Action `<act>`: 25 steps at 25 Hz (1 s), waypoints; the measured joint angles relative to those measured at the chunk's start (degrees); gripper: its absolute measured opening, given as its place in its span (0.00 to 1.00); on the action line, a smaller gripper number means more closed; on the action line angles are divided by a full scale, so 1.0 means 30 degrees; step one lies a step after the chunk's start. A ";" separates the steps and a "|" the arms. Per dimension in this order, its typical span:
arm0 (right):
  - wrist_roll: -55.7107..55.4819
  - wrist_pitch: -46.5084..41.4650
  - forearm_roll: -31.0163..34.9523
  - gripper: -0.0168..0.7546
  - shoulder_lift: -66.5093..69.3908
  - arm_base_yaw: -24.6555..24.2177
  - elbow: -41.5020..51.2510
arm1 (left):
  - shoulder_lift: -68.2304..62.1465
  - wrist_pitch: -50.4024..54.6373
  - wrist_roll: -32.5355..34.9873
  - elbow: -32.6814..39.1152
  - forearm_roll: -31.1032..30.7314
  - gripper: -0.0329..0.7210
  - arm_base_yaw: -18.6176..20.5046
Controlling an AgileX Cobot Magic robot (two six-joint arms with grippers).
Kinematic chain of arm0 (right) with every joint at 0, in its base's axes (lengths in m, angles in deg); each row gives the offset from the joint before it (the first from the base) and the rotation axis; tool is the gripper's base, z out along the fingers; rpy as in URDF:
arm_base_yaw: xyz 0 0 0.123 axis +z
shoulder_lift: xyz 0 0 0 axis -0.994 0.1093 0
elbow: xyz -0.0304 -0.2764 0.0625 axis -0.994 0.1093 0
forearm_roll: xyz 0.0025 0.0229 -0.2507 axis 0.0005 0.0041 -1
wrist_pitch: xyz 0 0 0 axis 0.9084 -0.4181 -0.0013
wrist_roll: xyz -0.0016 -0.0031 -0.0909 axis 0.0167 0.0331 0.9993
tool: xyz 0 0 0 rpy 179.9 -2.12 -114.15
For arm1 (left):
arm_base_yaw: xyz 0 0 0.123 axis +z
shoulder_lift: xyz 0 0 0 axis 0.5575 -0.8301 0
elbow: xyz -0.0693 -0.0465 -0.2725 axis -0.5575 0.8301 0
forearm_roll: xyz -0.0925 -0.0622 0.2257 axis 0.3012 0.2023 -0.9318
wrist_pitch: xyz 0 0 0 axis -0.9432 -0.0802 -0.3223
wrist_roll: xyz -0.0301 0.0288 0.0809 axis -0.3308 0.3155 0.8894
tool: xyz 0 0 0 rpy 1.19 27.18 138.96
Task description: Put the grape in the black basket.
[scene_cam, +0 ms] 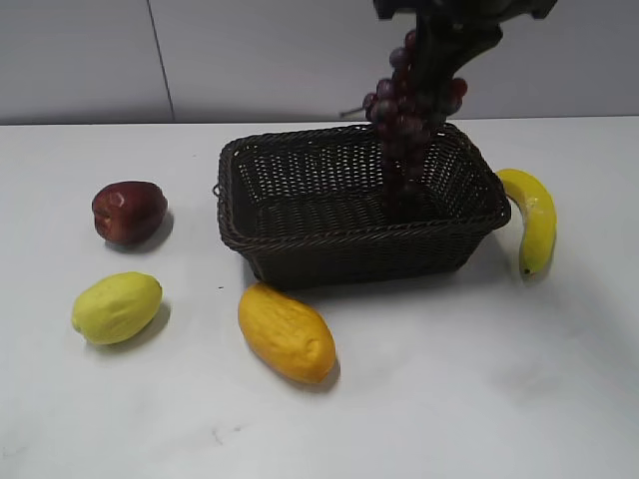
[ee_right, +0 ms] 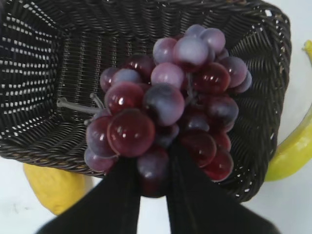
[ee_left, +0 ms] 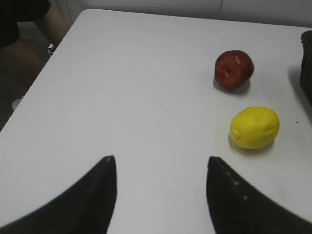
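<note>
The grape bunch (scene_cam: 411,105), dark red and purple, hangs from my right gripper (scene_cam: 439,50) above the right part of the black basket (scene_cam: 300,239). In the right wrist view my right gripper (ee_right: 153,170) is shut on the grape (ee_right: 165,102), with the black basket (ee_right: 44,73) below it. My left gripper (ee_left: 161,163) is open and empty over bare white table, away from the basket, whose edge shows at the far right of the left wrist view (ee_left: 307,63). The left arm is not seen in the exterior view.
A dark red apple (scene_cam: 128,212) and a yellow lemon (scene_cam: 117,307) lie left of the basket; both show in the left wrist view, apple (ee_left: 234,68) and lemon (ee_left: 254,127). A yellow mango (scene_cam: 287,333) lies in front, a banana (scene_cam: 534,218) at the right.
</note>
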 joint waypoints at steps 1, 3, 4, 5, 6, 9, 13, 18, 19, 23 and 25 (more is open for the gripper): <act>0.0006 0.0017 0.0154 0.34 0.0074 0.0000 0.0000 | 0.0000 0.0000 0.0000 0.0000 0.0000 0.78 0.0000; 0.0022 0.0017 0.0287 0.55 0.0098 0.0000 -0.0022 | 0.0000 0.0000 0.0000 0.0000 0.0000 0.78 0.0000; 0.0029 0.0017 0.0305 0.66 0.0098 0.0000 -0.0066 | 0.0000 0.0000 0.0000 0.0000 0.0000 0.78 0.0000; 0.0029 0.0017 0.0305 0.76 0.0098 0.0000 -0.0091 | 0.0000 0.0000 0.0000 0.0000 0.0000 0.78 0.0000; 0.0029 0.0017 0.0305 0.82 0.0098 0.0000 -0.0111 | 0.0000 0.0000 0.0000 0.0000 0.0000 0.78 0.0000; 0.0029 0.0017 0.0247 0.84 0.0060 0.0000 -0.0111 | 0.0000 0.0000 0.0000 0.0000 0.0000 0.78 0.0000; 0.0029 -0.0001 0.0206 0.82 -0.0558 0.0000 -0.0111 | 0.0000 0.0000 0.0000 0.0000 0.0000 0.78 0.0000; 0.0029 -0.0018 -0.1132 0.81 -0.2434 0.0000 -0.0111 | 0.0000 0.0000 0.0000 0.0000 0.0000 0.78 0.0000; 0.0029 -0.0017 -0.1640 0.81 -0.2736 -0.0027 -0.0111 | 0.0000 0.0000 0.0000 0.0000 0.0000 0.78 0.0000; 0.0029 -0.0017 -0.2480 0.80 -0.3658 -0.1050 0.0083 | 0.0000 0.0000 0.0000 0.0000 0.0000 0.78 0.0000; 0.0029 0.0001 -0.2268 0.80 -0.4045 -0.2138 0.0819 | 0.0000 0.0000 0.0000 0.0000 0.0000 0.78 0.0000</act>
